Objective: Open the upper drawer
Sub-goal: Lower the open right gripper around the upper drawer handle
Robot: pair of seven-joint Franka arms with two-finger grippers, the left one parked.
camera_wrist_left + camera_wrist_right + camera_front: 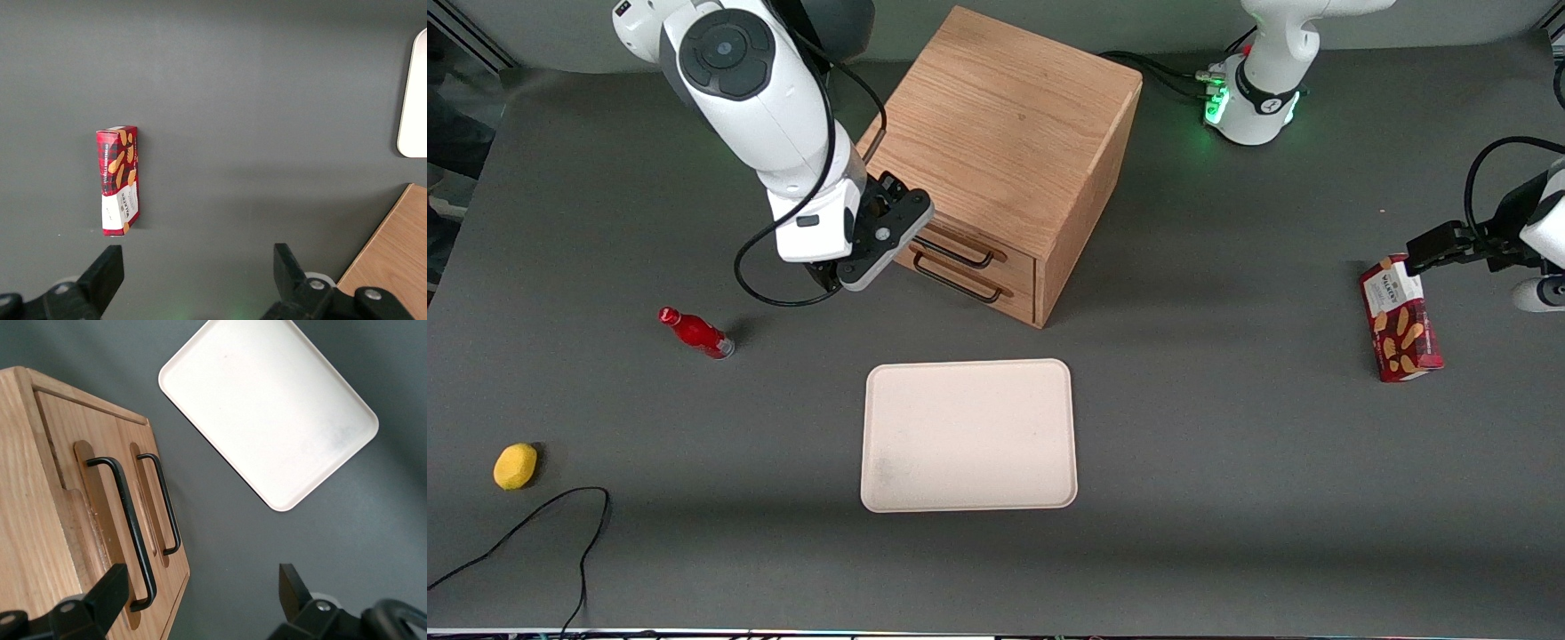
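Note:
The oak cabinet (1005,116) stands with both drawers shut. The upper drawer (80,487) carries a thin black wire handle (127,527) (958,253), and the matching lower drawer's handle (165,507) runs beside it. My gripper (840,277) (202,583) hangs open in front of the drawer fronts, at the end of them nearest the working arm. One finger (107,590) sits close to the end of the upper handle. Nothing is held between the fingers.
A cream tray (969,436) lies in front of the cabinet, nearer the camera. A red bottle (695,332) and a yellow lemon (515,466) lie toward the working arm's end. A red biscuit box (1400,320) lies toward the parked arm's end. A black cable (534,524) trails near the lemon.

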